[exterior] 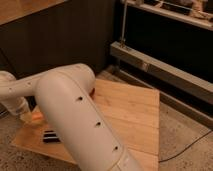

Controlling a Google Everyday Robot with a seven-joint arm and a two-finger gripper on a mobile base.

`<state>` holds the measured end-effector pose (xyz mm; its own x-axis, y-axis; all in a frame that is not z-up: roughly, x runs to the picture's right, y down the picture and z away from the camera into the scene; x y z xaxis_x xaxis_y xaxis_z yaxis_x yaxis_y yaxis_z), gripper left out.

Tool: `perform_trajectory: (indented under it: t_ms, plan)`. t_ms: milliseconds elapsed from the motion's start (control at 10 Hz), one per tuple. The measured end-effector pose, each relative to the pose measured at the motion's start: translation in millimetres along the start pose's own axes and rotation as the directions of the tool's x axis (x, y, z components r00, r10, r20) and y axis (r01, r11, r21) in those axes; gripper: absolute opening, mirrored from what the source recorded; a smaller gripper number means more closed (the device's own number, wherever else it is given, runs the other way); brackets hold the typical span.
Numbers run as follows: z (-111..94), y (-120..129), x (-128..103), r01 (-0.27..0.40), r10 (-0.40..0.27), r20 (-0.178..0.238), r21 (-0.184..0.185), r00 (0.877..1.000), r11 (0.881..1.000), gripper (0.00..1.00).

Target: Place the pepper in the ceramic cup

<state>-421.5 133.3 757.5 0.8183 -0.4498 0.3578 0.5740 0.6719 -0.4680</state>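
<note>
Camera view looks down on a pale wooden board point(131, 116) lying on speckled floor, with the robot's big white arm point(75, 115) sweeping across most of its left half. At the far left the arm's thinner forearm section runs back toward the left edge of the board, and the wrist point(15, 102) bends down there. The gripper point(25, 116) sits low at the board's left edge, mostly hidden behind the wrist; its jaws are closed. A small patch of orange point(36, 116) shows just beside it, right against the arm's edge. That may be the pepper, but so little of it shows that I cannot tell whether the jaws hold it or only sit next to it. Near the board's front left edge lies a small dark ridged object point(50, 136), partly tucked under the arm. Just past the arm's elbow, near the board's rear edge, a sliver of reddish-brown point(94, 90) peeks out. The right half of the board is bare wood. Beyond its right edge a dark cable point(187, 149) curls over the floor, and a grey metal rail point(160, 67) runs along behind. The ceramic cup is hidden from sight.
</note>
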Motion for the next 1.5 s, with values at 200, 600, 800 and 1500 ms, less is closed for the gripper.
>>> perform_trajectory:
  t_ms: [200,600,800,1500]
  plan:
    - [-12.1,0.1,-0.4,-0.007,0.007,-0.007,0.031,1.0,1.0,0.07]
    - [-24.8,5.5,-1.9,-0.007,0.008,-0.026,0.056,1.0,0.998,0.07]
    - [-27.7,7.3,-2.7,-0.009,0.011,-0.03,0.062,0.999,0.998,0.07]
    - [-44.2,12.6,-0.7,-0.024,0.031,-0.072,0.085,0.997,0.996,0.07]
